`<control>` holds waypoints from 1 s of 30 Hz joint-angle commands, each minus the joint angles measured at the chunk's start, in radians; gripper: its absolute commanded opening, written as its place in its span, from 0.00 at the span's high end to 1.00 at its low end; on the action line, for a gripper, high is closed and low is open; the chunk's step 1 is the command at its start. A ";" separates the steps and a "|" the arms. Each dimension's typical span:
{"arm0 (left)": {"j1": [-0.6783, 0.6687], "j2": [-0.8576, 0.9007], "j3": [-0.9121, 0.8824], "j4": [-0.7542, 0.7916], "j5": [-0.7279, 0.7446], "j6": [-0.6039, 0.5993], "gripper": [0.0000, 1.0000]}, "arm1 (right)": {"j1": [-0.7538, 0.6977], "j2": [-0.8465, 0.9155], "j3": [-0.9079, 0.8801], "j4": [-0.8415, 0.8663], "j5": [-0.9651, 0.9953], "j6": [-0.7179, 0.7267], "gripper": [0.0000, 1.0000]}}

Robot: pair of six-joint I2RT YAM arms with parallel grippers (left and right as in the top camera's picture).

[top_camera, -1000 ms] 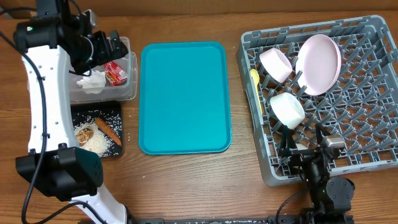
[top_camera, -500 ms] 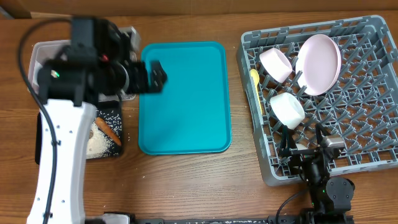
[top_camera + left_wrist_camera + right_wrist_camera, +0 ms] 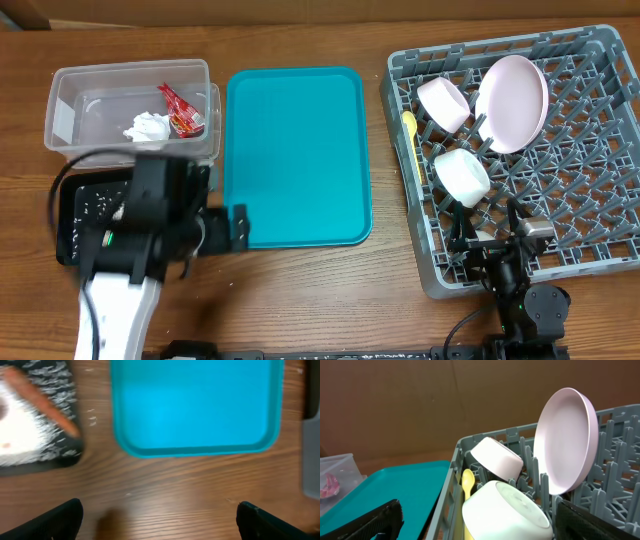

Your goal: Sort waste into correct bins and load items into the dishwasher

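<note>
Left gripper [image 3: 159, 527] and right gripper [image 3: 495, 236] gape empty; a smooth round plate [image 3: 512, 103] leans in the grey lattice rack [image 3: 592, 242], upper right.

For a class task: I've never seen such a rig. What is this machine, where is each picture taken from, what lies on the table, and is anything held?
Two robot arms stand at a table. One picture looks down from above; the others come from a camera on each wrist, dark fingers at the lower corners. The left gripper and right gripper are open, holding nothing. A clear tub holds a napkin and red wrapper; a black tray holds rice and an orange stick; beside them lies a teal tray; a grey rack holds a plate, two bowls and a yellow spoon.
</note>
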State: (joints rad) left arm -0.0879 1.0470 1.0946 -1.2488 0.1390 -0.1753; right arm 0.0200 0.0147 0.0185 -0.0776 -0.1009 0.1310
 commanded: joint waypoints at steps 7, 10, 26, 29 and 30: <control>0.051 -0.330 -0.137 0.014 -0.063 -0.016 0.00 | -0.005 -0.012 -0.010 0.005 -0.006 0.008 0.00; 0.063 -0.398 -0.143 0.090 -0.109 -0.012 0.00 | -0.005 -0.012 -0.010 0.005 -0.006 0.008 0.00; 0.063 -0.903 -0.829 1.203 -0.122 0.094 0.00 | -0.005 -0.012 -0.010 0.005 -0.006 0.008 0.00; 0.063 -0.972 -0.919 1.284 -0.149 0.101 0.00 | -0.005 -0.012 -0.010 0.005 -0.006 0.008 0.00; 0.063 -0.996 -0.942 1.292 -0.157 0.105 0.00 | -0.005 -0.012 -0.010 0.005 -0.006 0.008 0.00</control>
State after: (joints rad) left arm -0.0307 0.1089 0.2008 0.0154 0.0174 -0.0975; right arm 0.0200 0.0147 0.0185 -0.0765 -0.1009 0.1310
